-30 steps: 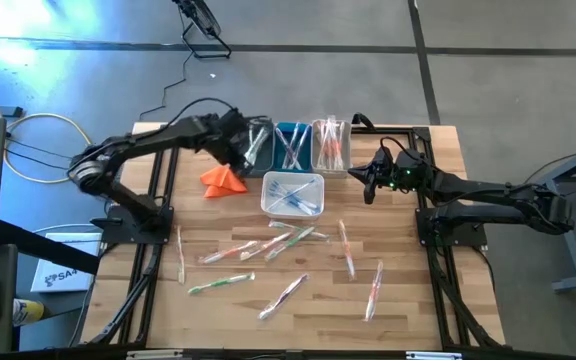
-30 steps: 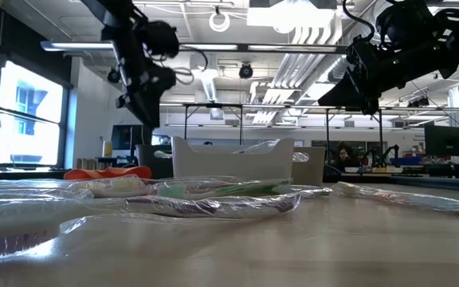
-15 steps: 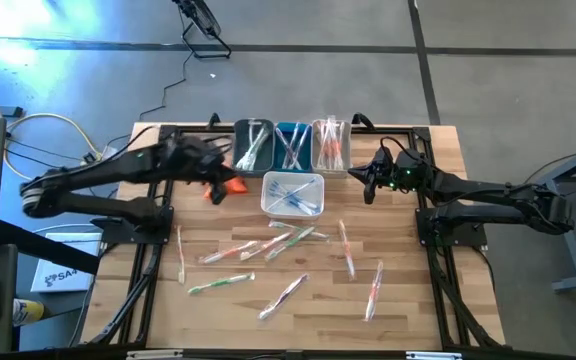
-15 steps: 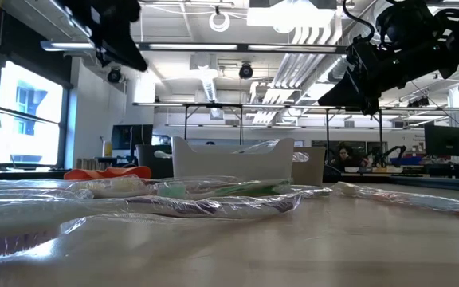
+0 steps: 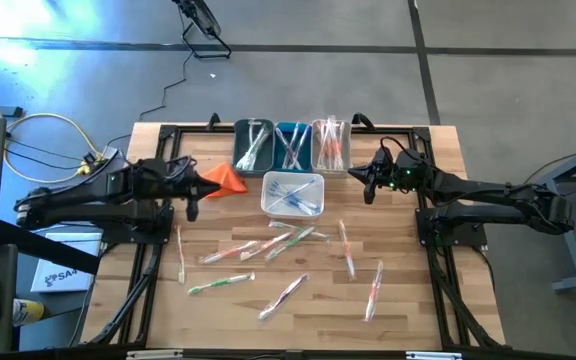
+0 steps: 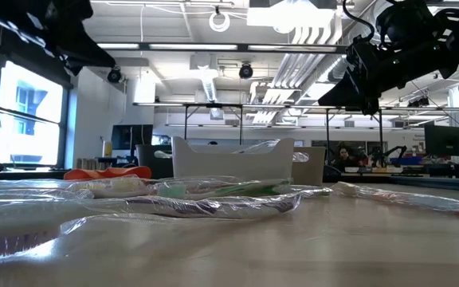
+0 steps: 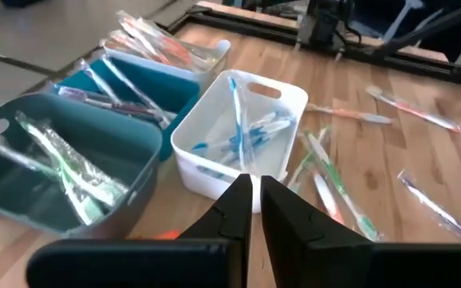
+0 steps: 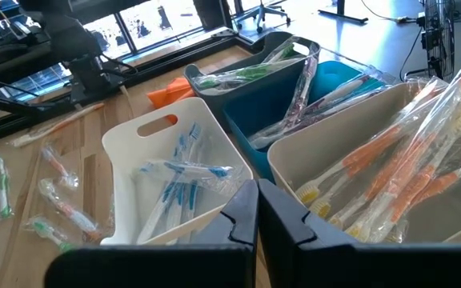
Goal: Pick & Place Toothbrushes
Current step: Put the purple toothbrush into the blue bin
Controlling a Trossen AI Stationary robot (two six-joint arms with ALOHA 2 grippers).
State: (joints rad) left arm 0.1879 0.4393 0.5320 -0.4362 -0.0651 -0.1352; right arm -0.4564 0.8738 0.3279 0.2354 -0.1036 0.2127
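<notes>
- The left hand [image 5: 190, 196], fingers [image 7: 238, 210] nearly clenched with only a slim gap and nothing between them, has drawn back from the green bin [image 5: 253, 146] it hovered over a second ago; it now hangs above the counter [image 5: 413, 295] out to the left of the white bin [image 5: 293, 194], just beside the orange cloth [image 5: 224, 176].
- Over that second its fingers have gone from spread to almost together.
- The right hand [image 5: 368, 183], clenched and empty, has not moved; it hangs just to the right of the white bin.
- The white bin holds blue-handled toothbrushes [image 7: 238, 138]; nothing in it has shifted.
- Behind the white bin stand three bins in a row: the green one with green-handled brushes [image 8: 254, 72], a blue bin [image 5: 292, 145] with wrapped brushes, and a clear bin [image 5: 331, 145] with orange-handled brushes [image 8: 390, 172].
- In front of the white bin, loose wrapped toothbrushes [image 5: 268, 243] lie scattered across the counter, in the same spots as before.
</notes>
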